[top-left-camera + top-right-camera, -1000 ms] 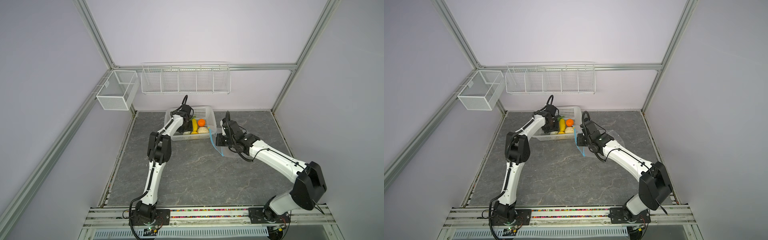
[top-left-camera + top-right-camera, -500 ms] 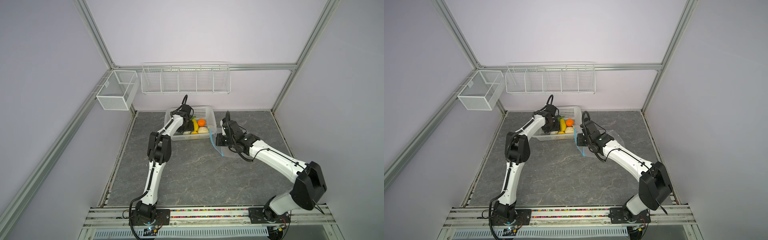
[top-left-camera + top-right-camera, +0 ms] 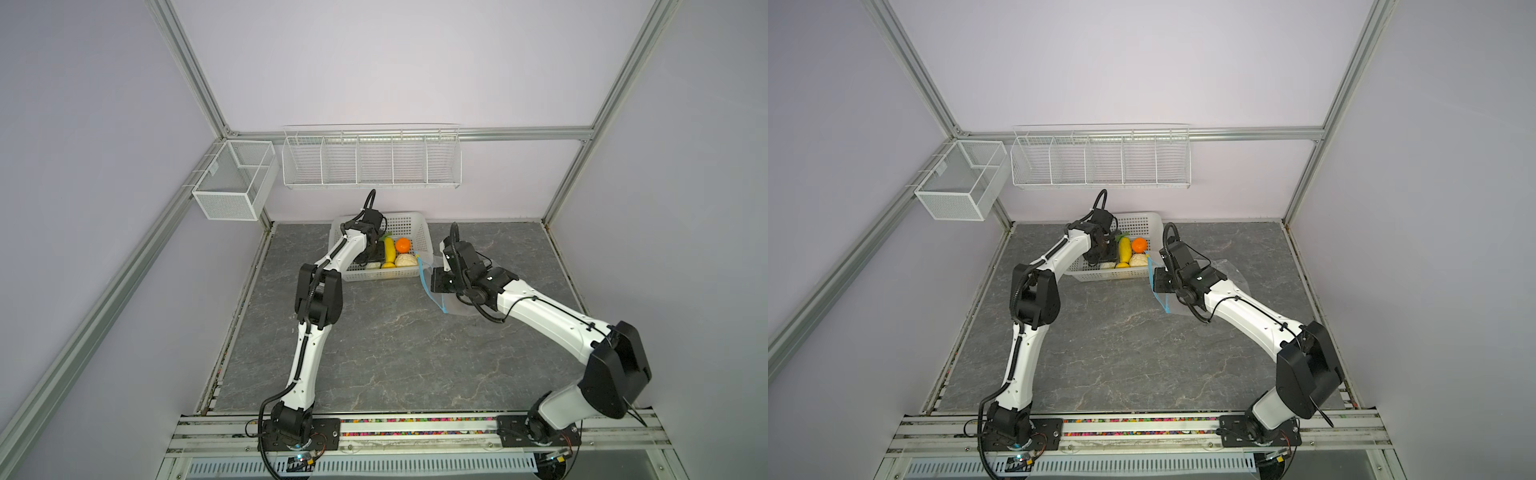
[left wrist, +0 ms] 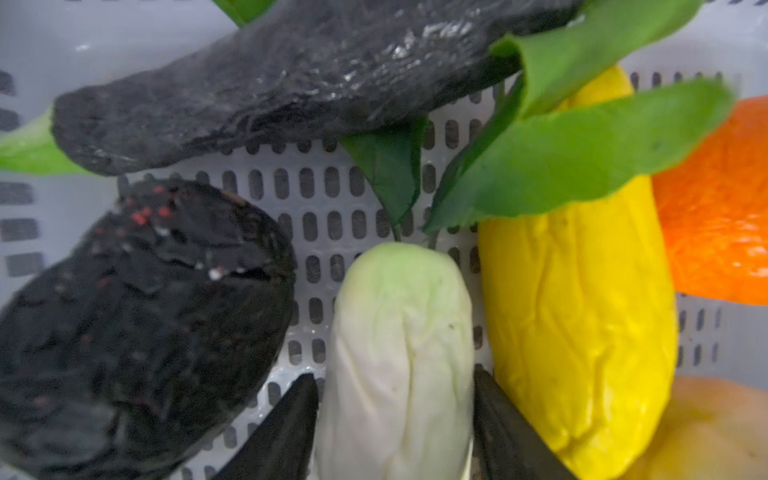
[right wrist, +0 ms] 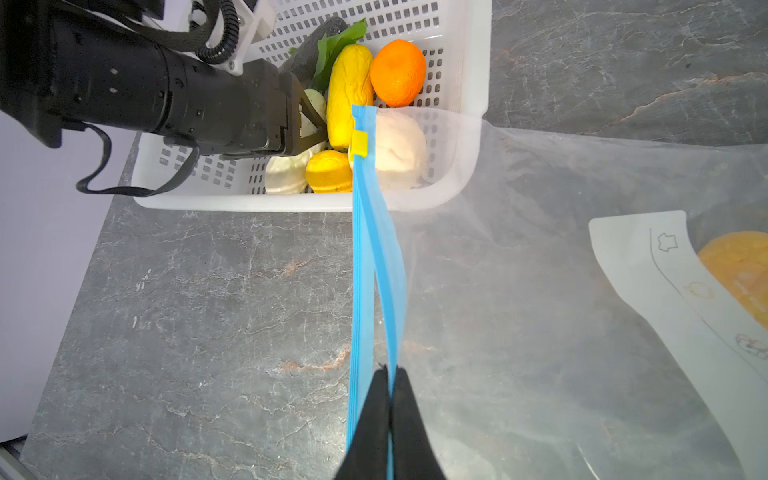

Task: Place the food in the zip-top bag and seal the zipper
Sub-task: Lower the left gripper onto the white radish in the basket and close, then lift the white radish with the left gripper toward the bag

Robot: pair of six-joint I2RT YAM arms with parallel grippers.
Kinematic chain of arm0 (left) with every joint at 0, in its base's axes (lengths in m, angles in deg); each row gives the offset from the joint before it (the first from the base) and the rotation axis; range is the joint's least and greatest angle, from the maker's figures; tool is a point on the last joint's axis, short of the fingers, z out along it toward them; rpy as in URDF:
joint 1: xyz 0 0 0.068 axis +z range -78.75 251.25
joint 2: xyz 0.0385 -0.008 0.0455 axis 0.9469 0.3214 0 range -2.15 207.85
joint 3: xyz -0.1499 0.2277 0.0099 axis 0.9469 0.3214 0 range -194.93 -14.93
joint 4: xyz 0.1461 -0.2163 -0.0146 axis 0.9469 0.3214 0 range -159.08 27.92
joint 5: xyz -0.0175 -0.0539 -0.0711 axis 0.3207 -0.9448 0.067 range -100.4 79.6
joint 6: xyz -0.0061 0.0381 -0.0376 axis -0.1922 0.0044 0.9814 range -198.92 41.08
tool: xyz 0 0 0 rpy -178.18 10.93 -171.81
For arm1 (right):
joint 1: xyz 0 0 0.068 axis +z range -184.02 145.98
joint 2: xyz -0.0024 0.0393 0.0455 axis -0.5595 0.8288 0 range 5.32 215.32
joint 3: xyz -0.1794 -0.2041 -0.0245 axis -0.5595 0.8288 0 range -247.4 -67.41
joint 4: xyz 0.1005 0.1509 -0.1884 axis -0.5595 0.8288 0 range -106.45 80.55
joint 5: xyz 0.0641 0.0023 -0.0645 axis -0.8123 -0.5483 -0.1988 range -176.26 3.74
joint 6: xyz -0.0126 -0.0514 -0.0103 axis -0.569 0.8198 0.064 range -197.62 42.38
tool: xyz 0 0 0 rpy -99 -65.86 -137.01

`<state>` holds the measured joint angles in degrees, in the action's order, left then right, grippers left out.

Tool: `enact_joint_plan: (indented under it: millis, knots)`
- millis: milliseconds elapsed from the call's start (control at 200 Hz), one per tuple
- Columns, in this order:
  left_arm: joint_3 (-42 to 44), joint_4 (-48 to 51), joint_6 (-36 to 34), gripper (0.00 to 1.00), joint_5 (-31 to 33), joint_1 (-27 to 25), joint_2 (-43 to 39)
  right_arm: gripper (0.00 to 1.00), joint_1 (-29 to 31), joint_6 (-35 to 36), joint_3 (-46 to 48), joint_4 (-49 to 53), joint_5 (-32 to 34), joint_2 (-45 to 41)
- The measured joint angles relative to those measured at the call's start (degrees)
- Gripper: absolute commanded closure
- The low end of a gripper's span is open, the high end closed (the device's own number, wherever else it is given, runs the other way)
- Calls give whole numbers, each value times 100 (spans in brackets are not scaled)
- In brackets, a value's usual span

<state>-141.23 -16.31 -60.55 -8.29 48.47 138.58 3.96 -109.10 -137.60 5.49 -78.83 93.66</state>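
On the grey tabletop (image 3: 395, 353) the clear zip-top bag (image 5: 540, 291) was spread just beside the white perforated basket (image 3: 382, 274), and one yellow-orange piece (image 5: 739, 266) was seen inside it (behind the label). In the basket, the left gripper (image 4: 394, 372) was clamped across the toy bok choy (image 4: 399, 311). The right gripper (image 5: 390, 372) was pinched shut on the blue zipper (image 5: 365, 249), whose yellow slider (image 5: 358, 144) was seen at the basket end.
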Motion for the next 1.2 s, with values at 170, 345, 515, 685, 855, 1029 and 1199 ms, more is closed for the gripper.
enact_joint_plan:
  millis: [170, 345, 515, 685, 855, 1029, 1199]
  knots:
    - [39, -31, -7, 44, 2, 0, 0, 94, 0, 0, 0, 0, 0, 0]
    - [136, -133, -2, 48, 0, 0, -15, 94, 2, -2, 0, 0, 0, 0]
    - [544, -380, 11, 50, 2, 2, -251, 94, 4, 0, -20, 2, 0, 2]
    - [973, -472, 72, 51, 2, 2, -557, 94, 7, -2, -111, -2, -2, 2]
    - [1143, -564, 118, 52, 0, 20, -765, 94, 37, -2, -118, 0, 0, 9]
    - [1464, -684, 216, 53, -7, 52, -1126, 94, 55, -2, -184, -2, 0, 85]
    - [1952, -949, 313, 55, -52, 66, -1687, 94, 87, -2, -203, -2, 2, 111]
